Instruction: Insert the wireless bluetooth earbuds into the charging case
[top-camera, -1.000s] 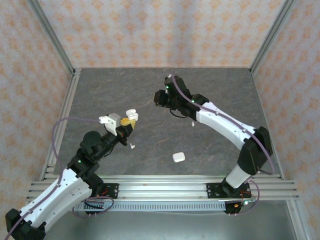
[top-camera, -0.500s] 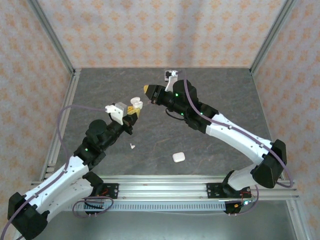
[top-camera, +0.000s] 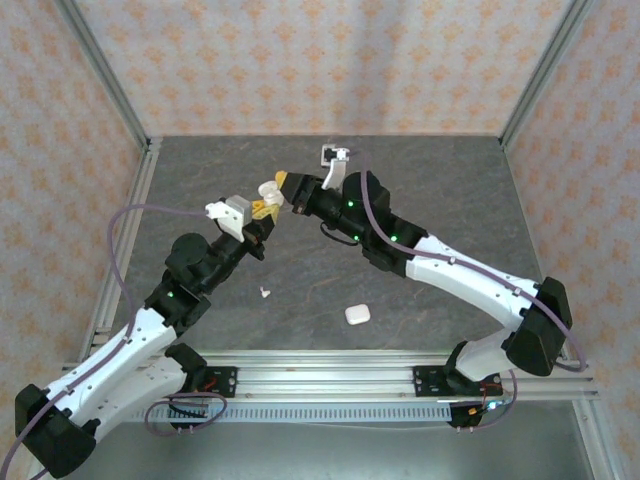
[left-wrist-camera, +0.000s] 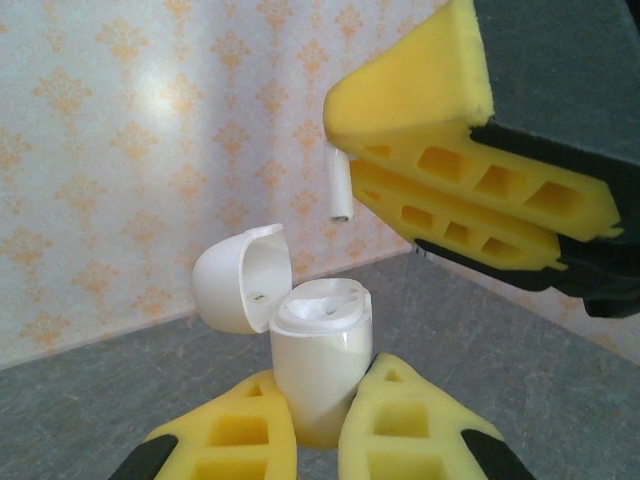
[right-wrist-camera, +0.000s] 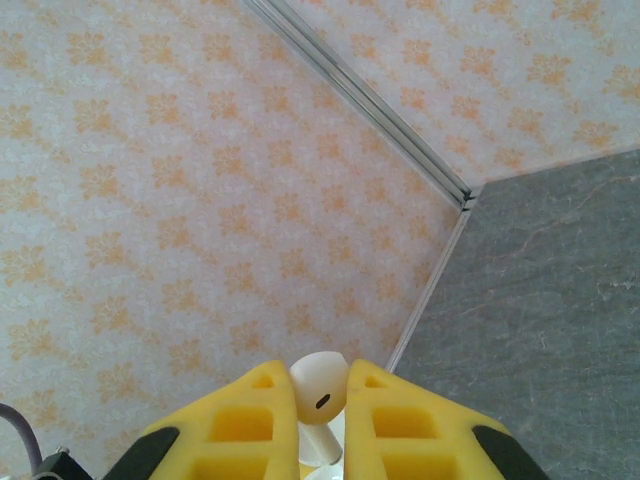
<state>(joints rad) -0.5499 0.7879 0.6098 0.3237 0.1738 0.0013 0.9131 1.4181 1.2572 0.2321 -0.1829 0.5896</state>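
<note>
1. The left gripper (left-wrist-camera: 318, 415) is clamping its yellow fingers on the lower body of an open case (left-wrist-camera: 320, 350), holding it upright in the air above the desk (top-camera: 440, 190).
2. The case's lid (left-wrist-camera: 243, 278) is hanging open to the left on its hinge, and the open top of the body is facing up.
3. The right gripper (right-wrist-camera: 322, 400) is pinching an earbud (right-wrist-camera: 320, 385) by its head, with its two yellow fingers drawn close on either side of it.
4. Seen from the left wrist, that earbud's stem is pointing down, just above the case's open top and a little to its right, with a clear gap between them.
5. From above, the two grippers are meeting tip to tip over the far left-centre part of the desk.
6. A loose earbud (top-camera: 264, 293) is lying on the desk beside the left arm, nearer than the grippers.
7. A closed case (top-camera: 357, 314) is sitting on the desk close to the near edge, about mid-width, apart from the loose earbud and to its right.
</note>
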